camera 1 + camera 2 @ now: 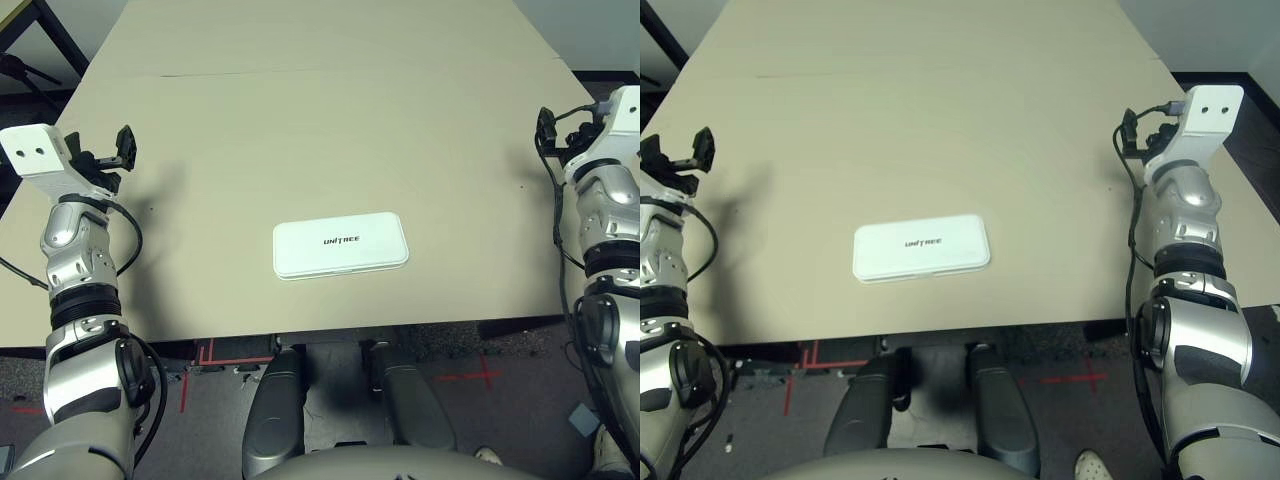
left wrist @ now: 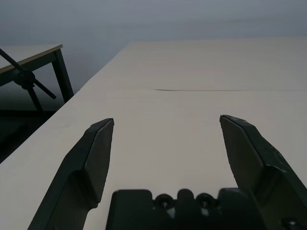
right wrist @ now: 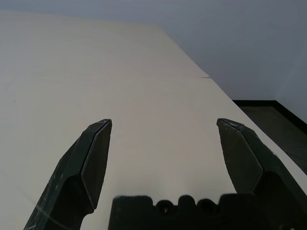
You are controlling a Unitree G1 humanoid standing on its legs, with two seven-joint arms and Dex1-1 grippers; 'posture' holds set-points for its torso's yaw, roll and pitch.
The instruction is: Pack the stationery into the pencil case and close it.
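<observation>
Just one closed pencil case (image 1: 340, 245) on table (image 1: 300, 110).

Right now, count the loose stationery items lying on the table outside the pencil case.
0. The beige table carries just the closed white pencil case, near its front edge; any stationery may be hidden inside it.

1. The pencil case (image 1: 340, 246) is showing plain white, with black logo lettering on its lid.
2. The table (image 1: 300, 120) is showing a flat pale beige.
3. The floor (image 1: 470, 378) is showing dark grey, carrying red tape marks.
</observation>
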